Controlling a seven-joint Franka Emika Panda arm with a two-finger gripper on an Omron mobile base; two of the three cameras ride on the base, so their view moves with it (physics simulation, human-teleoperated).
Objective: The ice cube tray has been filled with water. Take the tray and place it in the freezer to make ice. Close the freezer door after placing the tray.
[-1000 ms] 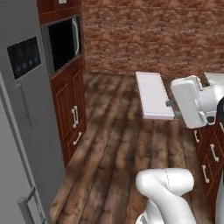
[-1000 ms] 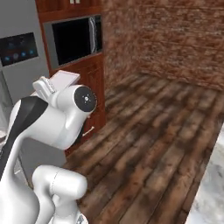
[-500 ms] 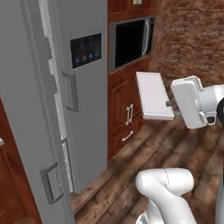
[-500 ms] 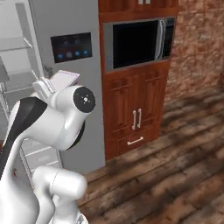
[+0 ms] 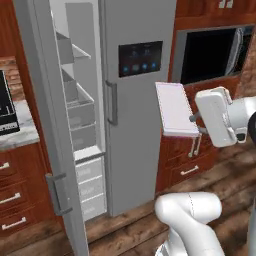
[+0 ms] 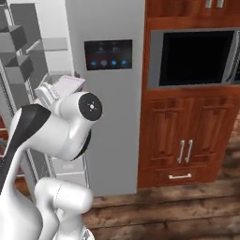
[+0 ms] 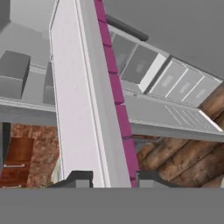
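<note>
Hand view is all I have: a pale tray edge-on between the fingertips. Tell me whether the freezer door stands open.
Observer: It does. The freezer door stands wide open, baring the freezer shelves and drawers.
Operator: Say where the tray is relative to that opening.
Observer: The hand grips the ice cube tray in front of the closed door with the touch panel, right of the opening in the left base view.

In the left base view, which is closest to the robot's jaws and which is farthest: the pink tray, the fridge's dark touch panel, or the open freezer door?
1. The ice cube tray: held in the gripper, jaws shut on its edge.
2. The dark touch panel: up and left of the tray, on the closed fridge door.
3. The freezer door: swung open at the far left of the picture.
</note>
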